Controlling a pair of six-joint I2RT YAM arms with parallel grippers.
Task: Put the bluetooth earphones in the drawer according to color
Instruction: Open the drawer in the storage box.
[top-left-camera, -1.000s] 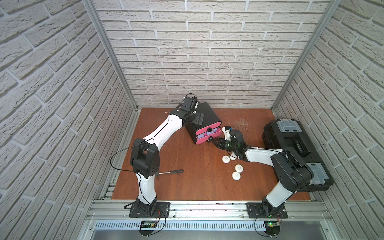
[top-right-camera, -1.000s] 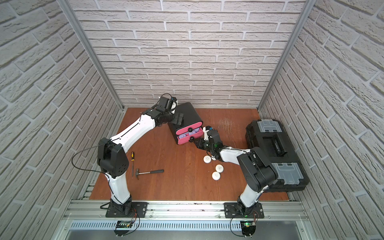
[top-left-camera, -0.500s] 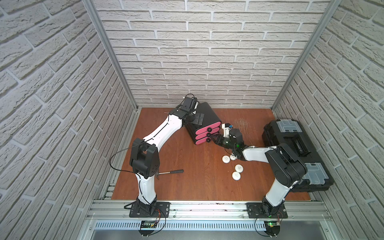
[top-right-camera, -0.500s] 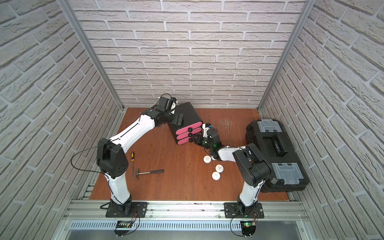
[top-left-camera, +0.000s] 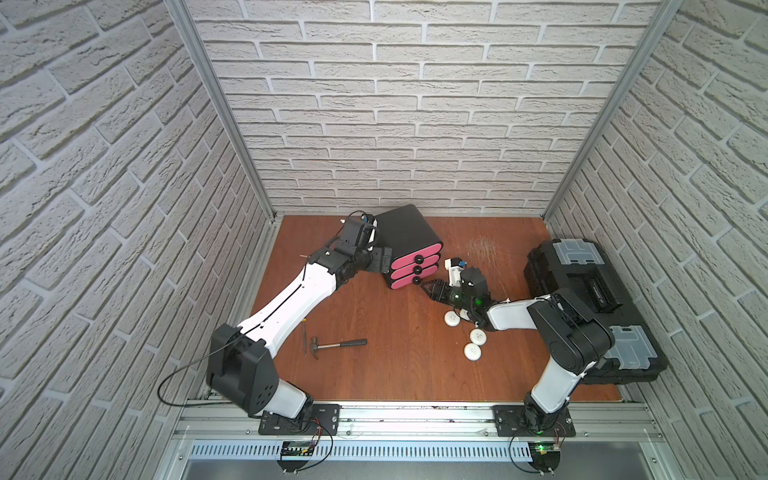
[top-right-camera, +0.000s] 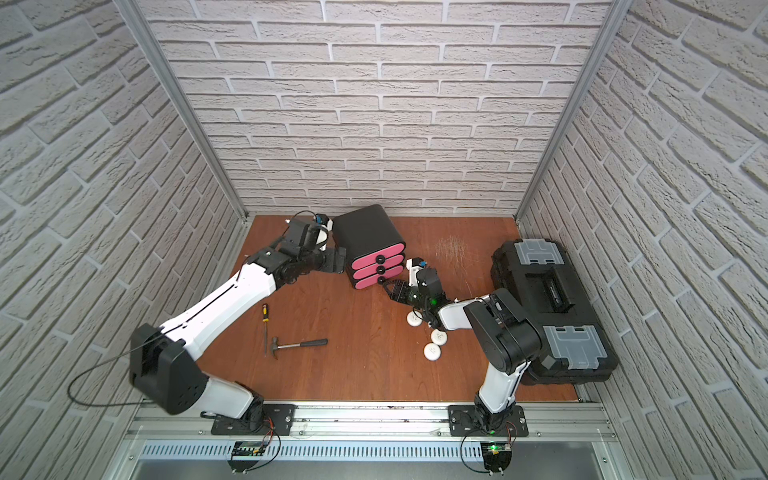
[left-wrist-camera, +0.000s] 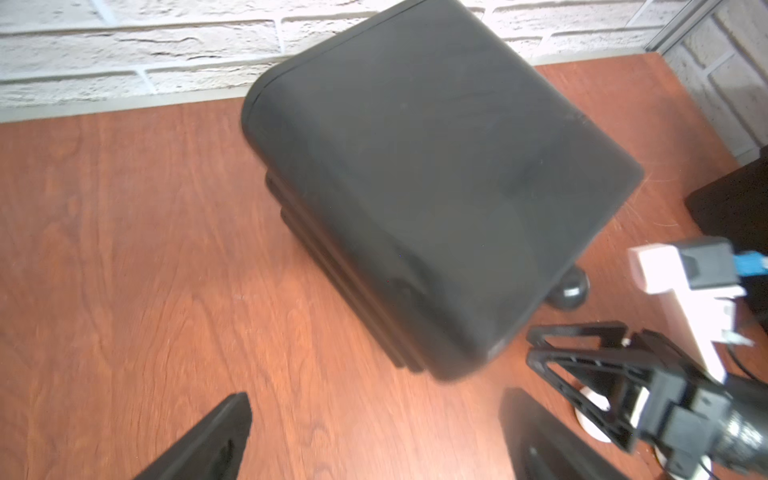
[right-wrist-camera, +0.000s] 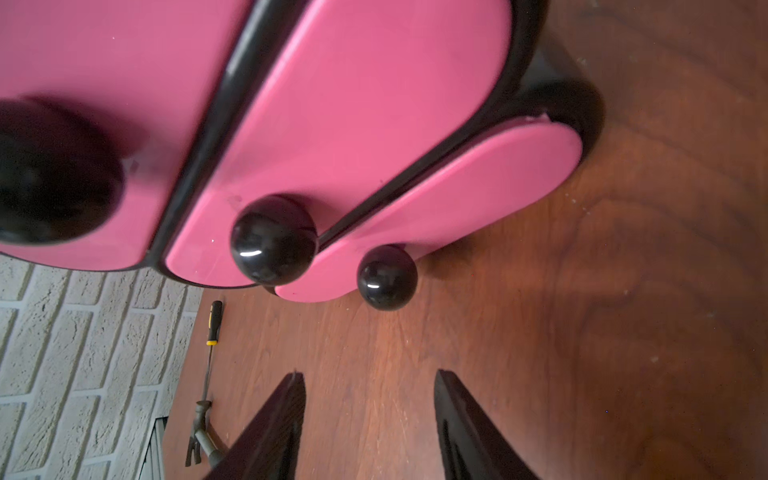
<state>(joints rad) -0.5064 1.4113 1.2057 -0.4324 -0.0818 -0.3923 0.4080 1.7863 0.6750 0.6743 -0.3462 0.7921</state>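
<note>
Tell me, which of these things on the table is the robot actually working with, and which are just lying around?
Part of the job:
- drawer cabinet with three pink fronts
- three white earphone cases on the table

Just lying about:
- hammer
- screwdriver
- black toolbox

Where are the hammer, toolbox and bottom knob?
hammer (top-left-camera: 337, 344): in a top view, on its shaft.
toolbox (top-left-camera: 598, 291): in a top view, on the lid's middle.
bottom knob (right-wrist-camera: 386, 277): right wrist view, on the ball's front.

Black drawer cabinet (top-left-camera: 405, 230), pink fronts (right-wrist-camera: 365, 104), black knobs (right-wrist-camera: 273, 240); white earphone cases (top-left-camera: 473, 351); reddish wood-grain table (top-left-camera: 395, 374); white brick-pattern walls (top-left-camera: 415, 104).
</note>
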